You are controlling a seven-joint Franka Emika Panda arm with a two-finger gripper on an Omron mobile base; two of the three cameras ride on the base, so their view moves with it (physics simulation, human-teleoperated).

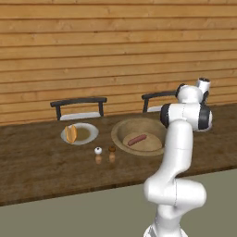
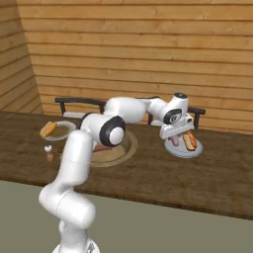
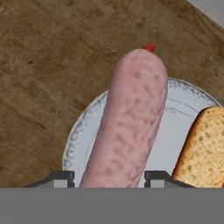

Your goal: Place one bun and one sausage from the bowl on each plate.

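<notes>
Text on the wall (image 1: 115, 55): none I can read, only bare wooden boards.
Marks on the table (image 1: 41, 171): none, only wood grain.
Print on the plate (image 3: 83, 131) under my fingers: a faint rim pattern, no letters.
Label on the sausage (image 3: 131, 118): none.
Writing on the shakers (image 1: 105, 155): too small to tell.

A long dark wooden bench (image 1: 41, 171) runs before a wall of pale horizontal planks (image 1: 92, 41), with two dark-framed chairs (image 1: 78, 107) drawn up at its far side and two small shakers (image 1: 105, 154), one white-topped and one brown-topped, standing close together near its middle.
</notes>
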